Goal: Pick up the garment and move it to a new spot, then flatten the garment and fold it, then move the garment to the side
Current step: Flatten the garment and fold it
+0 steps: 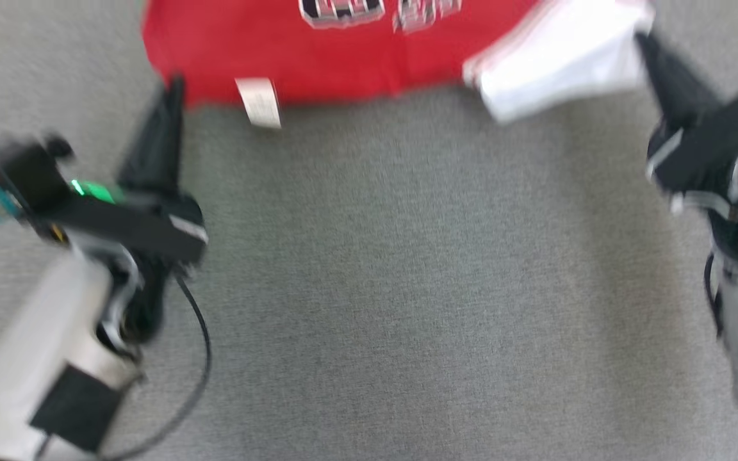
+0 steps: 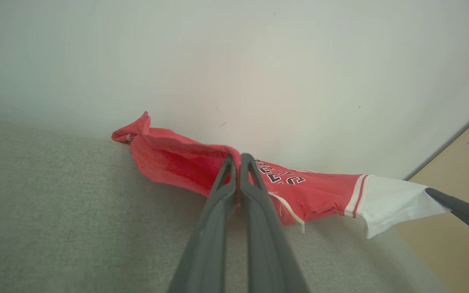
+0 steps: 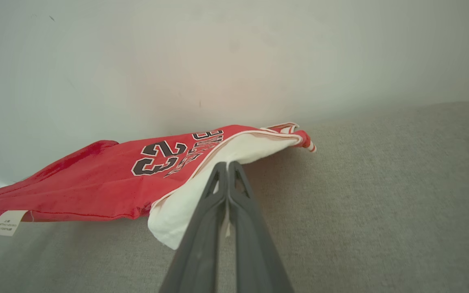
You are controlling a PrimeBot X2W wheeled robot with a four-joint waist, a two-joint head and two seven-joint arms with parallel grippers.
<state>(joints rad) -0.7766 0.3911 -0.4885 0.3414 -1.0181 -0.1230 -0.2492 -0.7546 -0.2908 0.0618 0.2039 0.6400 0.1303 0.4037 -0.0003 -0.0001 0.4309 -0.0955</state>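
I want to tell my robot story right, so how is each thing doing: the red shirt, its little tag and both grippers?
Left gripper: shut on the shirt's red edge.
Right gripper: shut on the shirt's white part.
Red shirt: stretched between both grippers, near edge lifted, not yet folded.
Tag: hanging loose off the red hem.

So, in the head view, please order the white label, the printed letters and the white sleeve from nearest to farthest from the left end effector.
1. The white label, just right of the left end effector.
2. The printed letters, top middle.
3. The white sleeve, far right.
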